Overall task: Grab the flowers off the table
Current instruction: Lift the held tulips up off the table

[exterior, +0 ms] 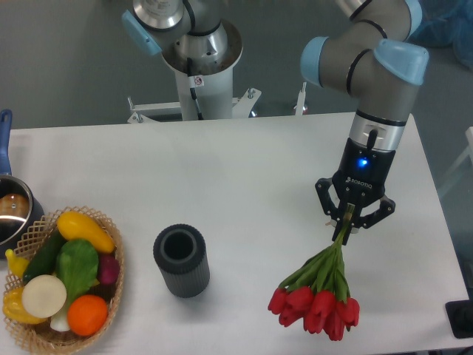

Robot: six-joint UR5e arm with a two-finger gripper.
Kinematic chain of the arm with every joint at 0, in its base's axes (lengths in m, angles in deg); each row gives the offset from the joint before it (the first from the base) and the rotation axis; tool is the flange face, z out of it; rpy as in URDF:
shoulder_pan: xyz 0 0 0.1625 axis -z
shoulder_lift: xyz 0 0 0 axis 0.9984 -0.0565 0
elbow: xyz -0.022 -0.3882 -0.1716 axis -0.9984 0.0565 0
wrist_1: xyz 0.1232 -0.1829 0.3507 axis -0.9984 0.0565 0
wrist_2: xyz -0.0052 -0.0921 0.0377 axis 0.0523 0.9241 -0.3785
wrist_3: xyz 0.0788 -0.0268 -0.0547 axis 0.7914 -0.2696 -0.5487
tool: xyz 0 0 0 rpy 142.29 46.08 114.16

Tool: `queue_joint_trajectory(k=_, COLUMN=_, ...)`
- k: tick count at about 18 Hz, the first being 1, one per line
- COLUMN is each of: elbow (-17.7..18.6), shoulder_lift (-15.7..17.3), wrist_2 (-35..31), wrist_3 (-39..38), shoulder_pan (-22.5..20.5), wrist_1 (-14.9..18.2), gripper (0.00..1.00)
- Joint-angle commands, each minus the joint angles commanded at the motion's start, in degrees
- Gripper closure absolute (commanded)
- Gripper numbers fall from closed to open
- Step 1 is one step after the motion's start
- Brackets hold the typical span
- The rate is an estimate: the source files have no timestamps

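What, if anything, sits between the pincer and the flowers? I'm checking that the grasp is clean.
Nothing visible does. The pincer is shut on the upper ends of the flowers' green stems, with the red blooms hanging below it over the table. The grey cup stands well off to the side.

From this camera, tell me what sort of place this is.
Probably a robot lab test bench: a white table on a bare grey floor, an arm whose gripper holds flowers, and props like a cup and basket.
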Motion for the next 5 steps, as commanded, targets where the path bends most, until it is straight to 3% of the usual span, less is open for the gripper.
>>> queue_joint_trajectory(k=5, elbow=0.1, shoulder_lift=0.0, wrist_2=-1.2, wrist_3=0.0, shoulder_pan=0.0, wrist_1=0.0, gripper=0.79)
